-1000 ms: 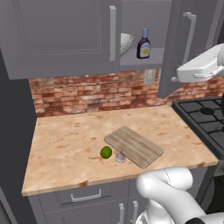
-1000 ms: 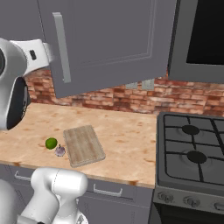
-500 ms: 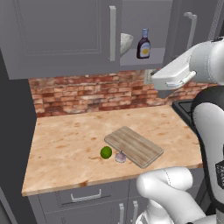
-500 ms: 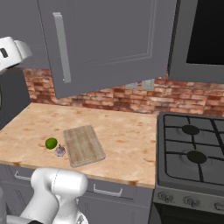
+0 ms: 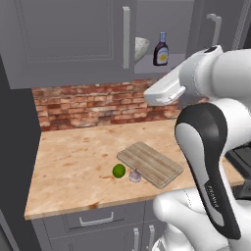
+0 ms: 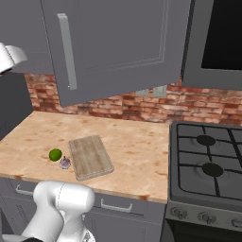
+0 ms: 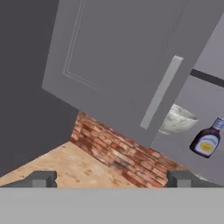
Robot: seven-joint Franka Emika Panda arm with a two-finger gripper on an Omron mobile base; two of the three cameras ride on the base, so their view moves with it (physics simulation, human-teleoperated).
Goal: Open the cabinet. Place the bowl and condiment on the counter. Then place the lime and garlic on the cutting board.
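From the left base view, the cabinet [image 5: 68,39] up on the wall has its right door swung out, and in the gap past the left door's silver handle the bowl [image 5: 141,48] peeks out on the shelf with the condiment [image 5: 161,49] bottle standing just to its right, apart from it. Down on the desk [image 5: 73,166], the cutting board [image 5: 149,163] lies at an angle near the front edge, and the lime [image 5: 118,170] and the garlic [image 5: 135,175] sit side by side just off its left corner, on the wood-look top rather than on the board. The white arm bulks large on the right, its hand raised at about shelf level. Over to the right base view: the open cabinet door [image 6: 118,45] hangs wide across the top, the board, lime and garlic are in the same huddle on the desk's left part, and a black stove [image 6: 208,175] sits to the right. And the hand view: the claw [image 7: 111,179] is spread wide, tips far apart, nothing between them, looking up at the closed left door with bowl and condiment showing beyond its handle.
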